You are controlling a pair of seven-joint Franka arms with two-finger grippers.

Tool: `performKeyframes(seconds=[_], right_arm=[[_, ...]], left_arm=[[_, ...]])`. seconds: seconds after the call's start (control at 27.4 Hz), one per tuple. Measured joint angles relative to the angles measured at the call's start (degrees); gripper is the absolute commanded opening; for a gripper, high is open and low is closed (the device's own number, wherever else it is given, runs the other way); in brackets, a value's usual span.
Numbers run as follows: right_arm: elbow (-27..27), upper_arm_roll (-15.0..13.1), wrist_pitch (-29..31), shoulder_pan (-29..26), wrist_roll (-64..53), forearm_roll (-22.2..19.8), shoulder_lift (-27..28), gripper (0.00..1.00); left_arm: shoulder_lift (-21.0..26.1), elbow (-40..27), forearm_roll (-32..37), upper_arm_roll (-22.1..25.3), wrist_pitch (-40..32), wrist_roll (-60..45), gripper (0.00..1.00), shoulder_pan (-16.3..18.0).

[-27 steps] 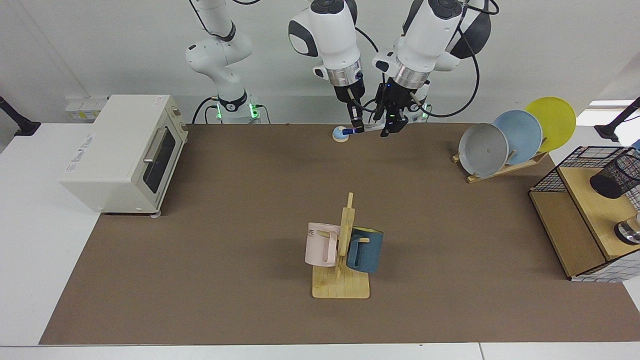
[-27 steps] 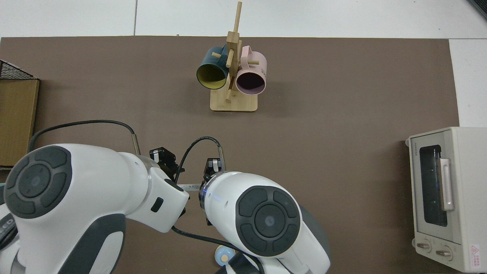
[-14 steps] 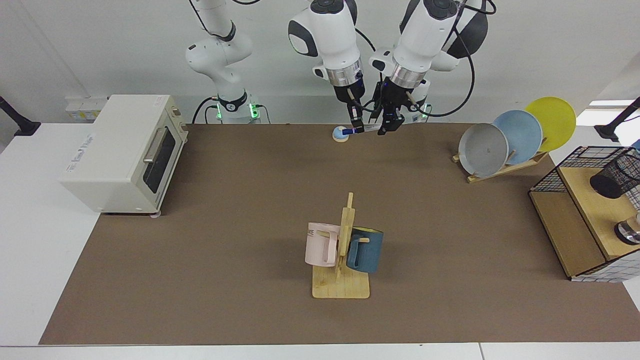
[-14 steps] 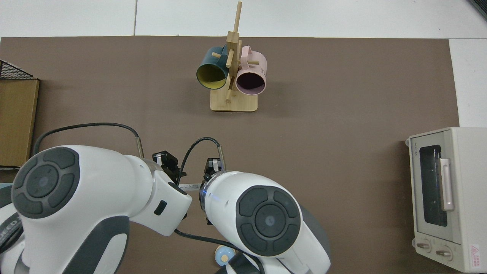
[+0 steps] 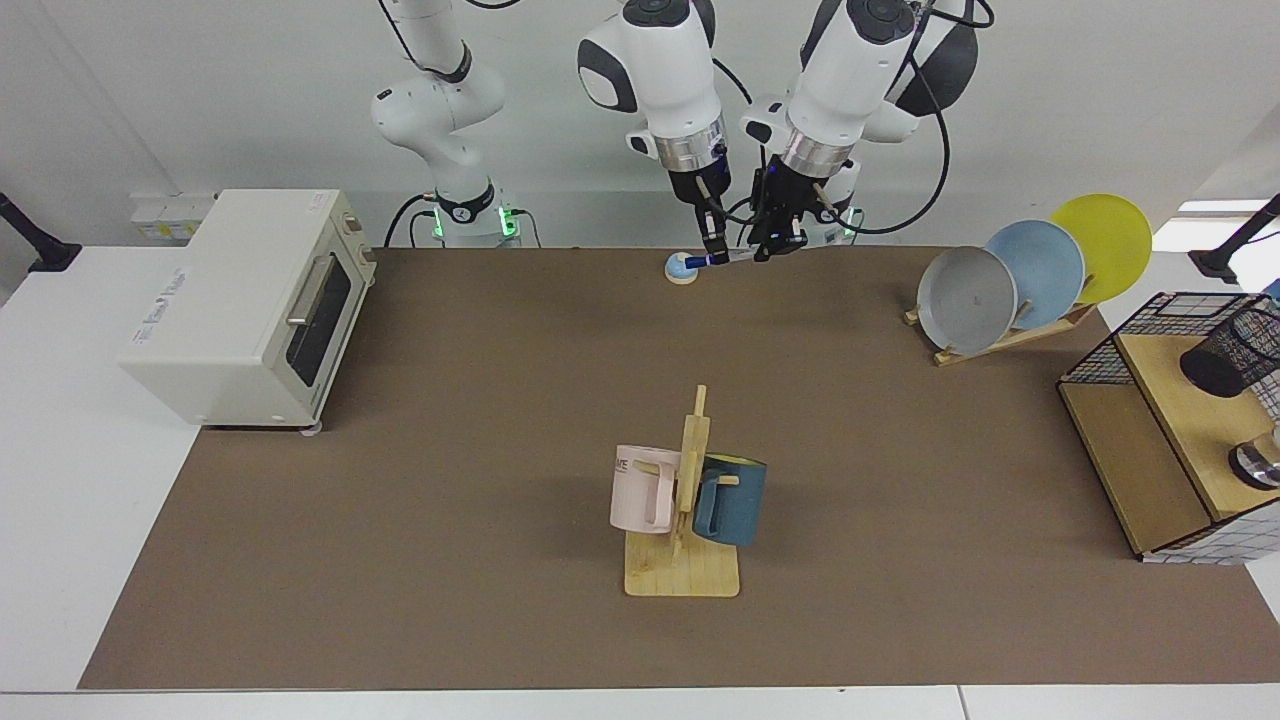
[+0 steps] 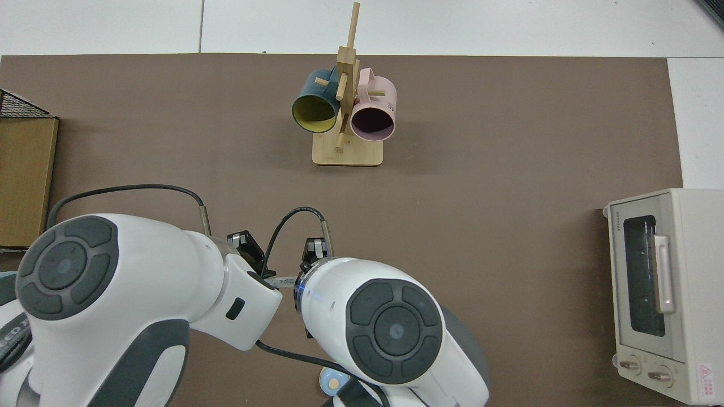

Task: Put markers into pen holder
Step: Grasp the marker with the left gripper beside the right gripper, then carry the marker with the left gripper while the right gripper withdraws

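**Marker between two end effectors at the back edge**

The brown surface (image 5: 450, 450) stretches wide in the facing view. At its far edge my right end effector (image 5: 712, 256) grips the marker (image 5: 735, 256) by its blue end, with the barrel level. My left end effector (image 5: 775, 245) is at the white end; I cannot tell whether it has closed. The pen holder (image 5: 1228, 352) sits tilted on the rack (image 5: 1100, 360), well apart.

From above, my arms hide all but a sliver of barrel. I judge the left should clamp firmly before the right lets go.

Right hand (image 5: 716, 256) and left hand (image 5: 779, 243) at one marker (image 5: 728, 257) above table's far edge, pen holder (image 5: 1230, 352) on rack (image 5: 1160, 440)
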Motion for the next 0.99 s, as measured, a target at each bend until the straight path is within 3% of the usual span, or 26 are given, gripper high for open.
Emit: performKeyframes(seconds=[0.26,0.33,0.4,0.47,0.51,0.77,0.99], right_arm=[[0.0,0.0,0.0,0.0,-0.1,-0.1,0.0,0.01],[0.0,0.0,0.0,0.0,-0.1,0.0,0.0,0.08],[0.0,0.0,0.0,0.0,-0.1,0.0,0.0,0.36],[0.1,-0.1,0.2,-0.2,-0.3,0.0,0.1,0.89],[0.2,-0.2,0.4,-0.3,-0.3,0.0,0.0,0.99],[1.0,-0.8,-0.3,-4.1,-5.2,0.0,-0.8,1.00],[1.3,-0.9,-6.6,-8.9,-18.0,0.1,-3.3,1.00]], left_arm=[[0.0,0.0,0.0,0.0,-0.2,0.6,0.00,0.0],[0.0,0.0,0.0,0.0,-0.2,0.6,0.00,0.0],[0.0,0.0,-0.1,0.0,-0.1,0.4,0.00,0.0],[0.0,0.1,-0.1,0.0,-0.1,0.2,0.00,0.0],[0.0,0.0,-0.1,0.0,-0.3,-0.2,0.00,0.0],[0.0,0.0,0.6,0.6,-0.5,-2.6,0.00,0.1],[-0.3,0.1,3.5,1.3,-0.9,-4.3,0.00,0.5]])
